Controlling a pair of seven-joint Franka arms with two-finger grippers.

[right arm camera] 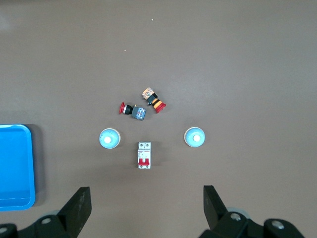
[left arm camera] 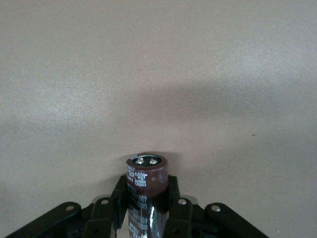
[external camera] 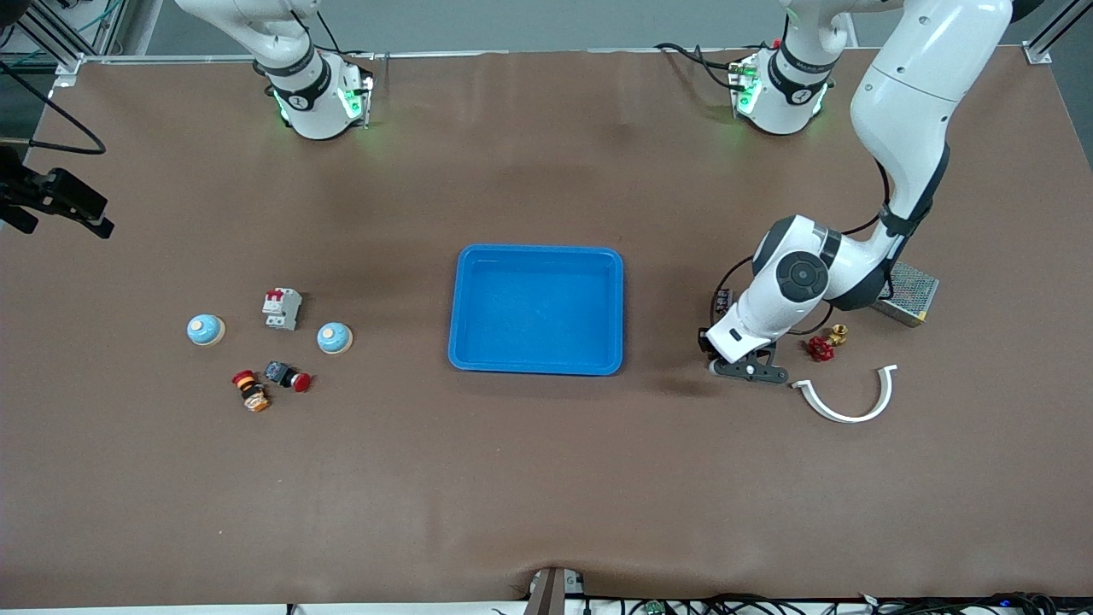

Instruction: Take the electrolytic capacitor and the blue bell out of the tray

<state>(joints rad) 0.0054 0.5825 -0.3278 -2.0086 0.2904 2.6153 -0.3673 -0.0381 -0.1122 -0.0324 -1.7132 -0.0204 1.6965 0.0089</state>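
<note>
My left gripper (external camera: 716, 363) is low over the table between the blue tray and a red valve. In the left wrist view the left gripper (left arm camera: 146, 187) is shut on a brown cylindrical capacitor (left arm camera: 146, 174), which lies along the fingers (left arm camera: 119, 196). Two light blue bells (external camera: 206, 330) (external camera: 335, 338) sit on the table toward the right arm's end. The right wrist view shows them from high above (right arm camera: 110, 139) (right arm camera: 194, 137). My right gripper (right arm camera: 146, 198) is open and empty there; it is at the left edge of the front view.
A blue tray (external camera: 536, 254) lies mid-table. A white circuit breaker (external camera: 282, 308) and two red push buttons (external camera: 287, 376) (external camera: 250, 391) lie by the bells. A red valve (external camera: 824, 345), a white curved clip (external camera: 850, 401) and a metal box (external camera: 909, 295) lie near the left gripper.
</note>
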